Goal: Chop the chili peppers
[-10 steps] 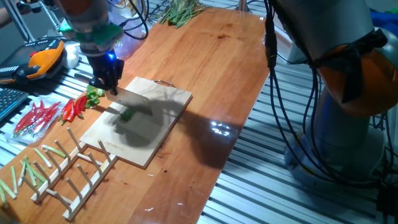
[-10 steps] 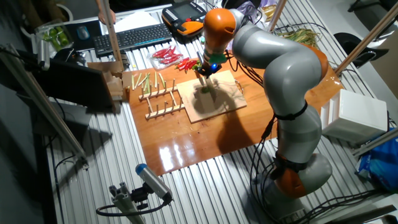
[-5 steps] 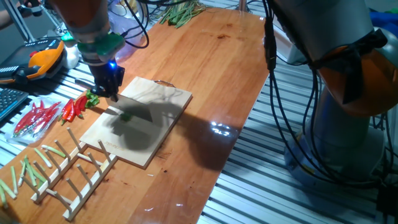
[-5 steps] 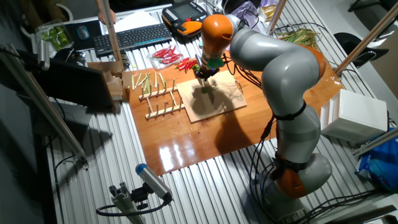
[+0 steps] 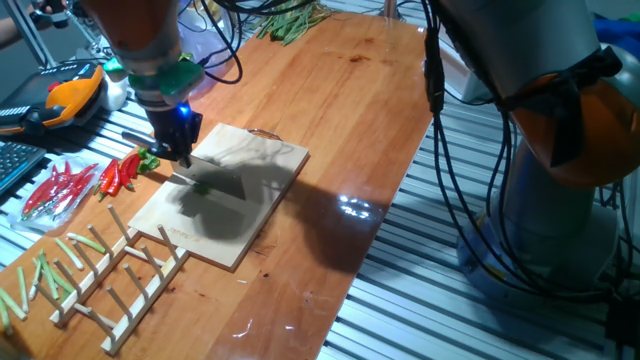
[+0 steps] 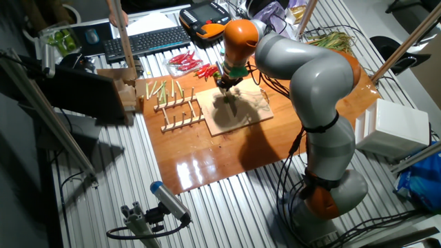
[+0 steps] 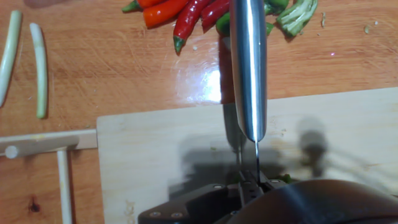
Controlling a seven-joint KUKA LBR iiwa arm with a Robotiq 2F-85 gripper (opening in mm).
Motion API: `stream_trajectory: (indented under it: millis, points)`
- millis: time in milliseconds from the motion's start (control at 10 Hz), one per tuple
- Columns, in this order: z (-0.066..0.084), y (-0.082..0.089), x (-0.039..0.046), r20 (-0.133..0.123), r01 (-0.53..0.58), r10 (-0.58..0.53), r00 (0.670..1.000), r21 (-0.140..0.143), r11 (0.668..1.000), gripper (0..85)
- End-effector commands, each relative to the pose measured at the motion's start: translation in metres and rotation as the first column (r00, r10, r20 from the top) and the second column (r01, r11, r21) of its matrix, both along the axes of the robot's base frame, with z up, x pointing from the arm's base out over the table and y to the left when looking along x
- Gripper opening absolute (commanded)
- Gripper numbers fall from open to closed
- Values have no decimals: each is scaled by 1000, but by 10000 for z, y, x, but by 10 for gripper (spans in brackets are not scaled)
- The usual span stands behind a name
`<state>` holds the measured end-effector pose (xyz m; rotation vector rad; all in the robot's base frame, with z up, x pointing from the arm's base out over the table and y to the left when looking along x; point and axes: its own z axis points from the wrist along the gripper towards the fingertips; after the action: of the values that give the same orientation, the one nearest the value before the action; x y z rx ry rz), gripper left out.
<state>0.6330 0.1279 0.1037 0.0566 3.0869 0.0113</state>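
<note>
The gripper (image 5: 178, 148) is clamped on a knife (image 7: 248, 68), blade over the cutting board (image 5: 262, 190) — a green chili pepper (image 5: 201, 185) bit lies under it; more chilies (image 7: 292, 14) sit beside red ones (image 7: 180, 14) off the board's edge, on the bench (image 5: 340, 90).

No text, label, brand, number or sign can be read in any view.

Glossy orange-brown wooden tabletop (image 5: 360, 110) catches a bright lamp glare, sitting on a ribbed grey aluminium bench (image 6: 103, 179); black computer keyboard (image 6: 141, 41) lies at the back.
</note>
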Motion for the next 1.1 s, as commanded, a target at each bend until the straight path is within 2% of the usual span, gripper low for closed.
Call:
stream_trajectory:
  millis: [0, 100, 500, 1000]
  points:
    - [-9, 6, -3, 0, 0, 0, 1000, 0, 1000, 0]
    - [-20, 9, -3, 3, -3, 3, 1000, 0, 1000, 0]
    - [-85, 41, -22, 43, 6, -5, 999, -16, 1000, 0]
    - [-146, 56, -6, 47, 5, -4, 999, -15, 1000, 0]
